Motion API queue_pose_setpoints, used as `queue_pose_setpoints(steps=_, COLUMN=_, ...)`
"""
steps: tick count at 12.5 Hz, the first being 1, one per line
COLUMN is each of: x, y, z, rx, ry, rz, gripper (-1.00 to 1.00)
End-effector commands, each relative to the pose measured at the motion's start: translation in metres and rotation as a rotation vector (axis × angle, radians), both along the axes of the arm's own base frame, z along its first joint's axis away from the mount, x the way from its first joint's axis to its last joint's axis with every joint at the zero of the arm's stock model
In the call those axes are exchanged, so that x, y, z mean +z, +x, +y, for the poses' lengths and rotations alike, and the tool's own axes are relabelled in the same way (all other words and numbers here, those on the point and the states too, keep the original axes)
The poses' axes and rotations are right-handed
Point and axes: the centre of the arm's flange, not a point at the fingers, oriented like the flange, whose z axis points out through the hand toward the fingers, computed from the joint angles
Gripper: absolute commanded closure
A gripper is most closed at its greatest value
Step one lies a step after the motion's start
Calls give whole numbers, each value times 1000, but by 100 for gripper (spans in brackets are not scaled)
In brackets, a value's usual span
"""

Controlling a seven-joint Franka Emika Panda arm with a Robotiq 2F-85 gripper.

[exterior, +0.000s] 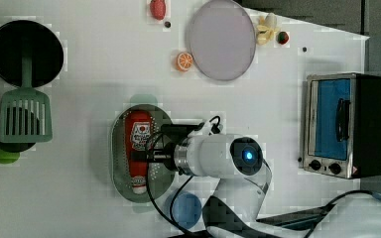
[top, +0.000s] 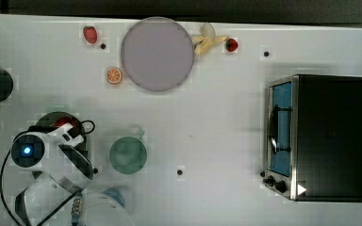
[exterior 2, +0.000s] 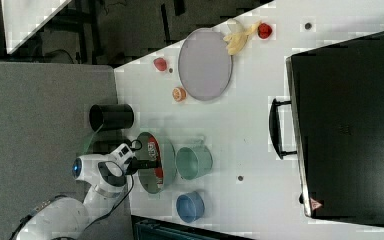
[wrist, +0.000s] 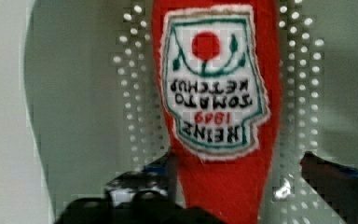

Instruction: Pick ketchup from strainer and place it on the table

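While the jaws stand wide either side of the ketchup (wrist: 223,140), nothing is yet held. Item: ketchup, lying flat in the strainer (exterior: 121,148), its narrowing neck between the two fingers (wrist: 331,172). Risk: a slip is judged likely if closure falls on that taper. Risk: the strainer may be lifted off the bench (exterior: 104,64) if a finger catches it.

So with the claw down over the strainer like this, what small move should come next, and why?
Probably close the claw on the ketchup. In the wrist view its two fingers stand apart on either side of the bottle's narrowing neck, not yet pressing it, and the bottle lies flat in the strainer. Lifting should wait until the grip is made.
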Motion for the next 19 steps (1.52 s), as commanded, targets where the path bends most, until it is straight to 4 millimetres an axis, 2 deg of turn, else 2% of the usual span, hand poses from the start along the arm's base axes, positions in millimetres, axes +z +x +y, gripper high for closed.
queue_pose_setpoints(steps=1, x=-5, y=10, z=21, rx=-37, ry=32, rz=-28, gripper=-18)
queue_pose_setpoints(steps=4, x=7, y=15, z=27, rx=-31, ry=35, rz=-47, gripper=-13)
queue_pose_setpoints(steps=6, x=27, y=13, z=28, rx=-11, ry=0, rz=-58, gripper=-13)
queue_pose_setpoints(steps=8, x=61, y=13, z=27, rx=-9, ry=-46, rz=-77, gripper=-13)
queue_pose_setpoints(steps=12, x=155, y=27, z=17, rx=-131, ry=-35, rz=-137, gripper=-13)
queue_pose_setpoints(steps=15, x=211, y=47, z=-17, rx=-145, ry=-88, rz=-168, gripper=-13)
queue_pose_setpoints(steps=17, x=240, y=68, z=-57, rx=-131, ry=-146, rz=-148, gripper=-13)
queue_pose_setpoints(steps=19, x=261, y=90, z=-101, rx=-91, ry=-185, rz=-123, gripper=-13)
